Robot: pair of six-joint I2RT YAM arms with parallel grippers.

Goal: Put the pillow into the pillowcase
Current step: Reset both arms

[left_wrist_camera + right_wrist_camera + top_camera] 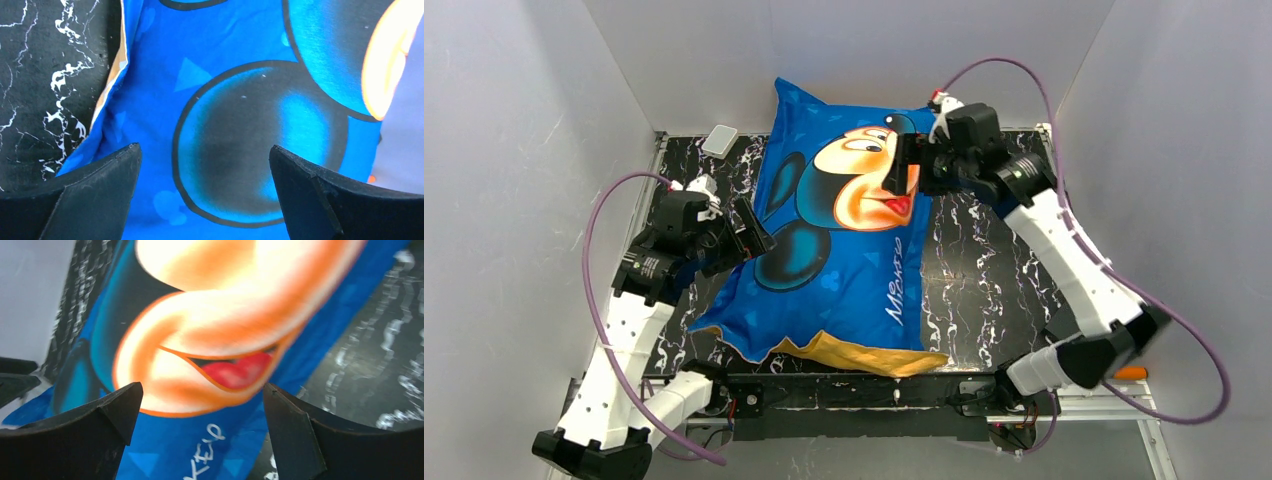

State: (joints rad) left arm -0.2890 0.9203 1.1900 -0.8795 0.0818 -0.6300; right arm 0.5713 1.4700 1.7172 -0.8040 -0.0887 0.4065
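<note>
marbled table, one plump pillowcase, left claw, right claw

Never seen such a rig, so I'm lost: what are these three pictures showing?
Two white robot arms are bolted to a black marbled table. The wide picture looks down from above and behind them. The other two come from wrist cameras; the dark wedges there are each arm's own fingers. On the table lies a plump blue Mickey Mouse pillowcase, orange flap nearest the arms. The left gripper and right gripper both stand open over it, holding nothing.
</note>
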